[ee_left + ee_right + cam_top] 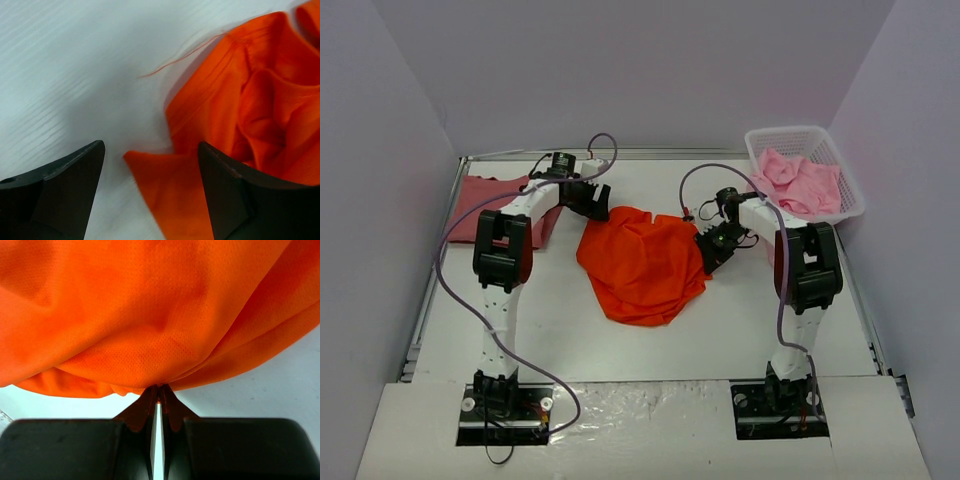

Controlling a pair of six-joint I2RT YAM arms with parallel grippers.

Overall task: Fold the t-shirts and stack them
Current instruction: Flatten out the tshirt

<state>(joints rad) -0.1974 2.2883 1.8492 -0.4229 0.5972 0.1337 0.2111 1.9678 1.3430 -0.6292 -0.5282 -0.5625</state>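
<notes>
The right gripper has its jaws pinched on the orange-red t-shirt's edge. The left gripper, jaws apart, should close squarely on the corner lying between them.

White table: orange-red t-shirt crumpled centre; rose-red t-shirt far left; lattice basket far right.

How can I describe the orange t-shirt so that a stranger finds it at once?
Look at the white table; near its middle lies a crumpled t-shirt. It alone is bright orange: the rose-red t-shirt lies flat at the far left corner, and the pink t-shirts sit in the white basket at the far right.
</notes>
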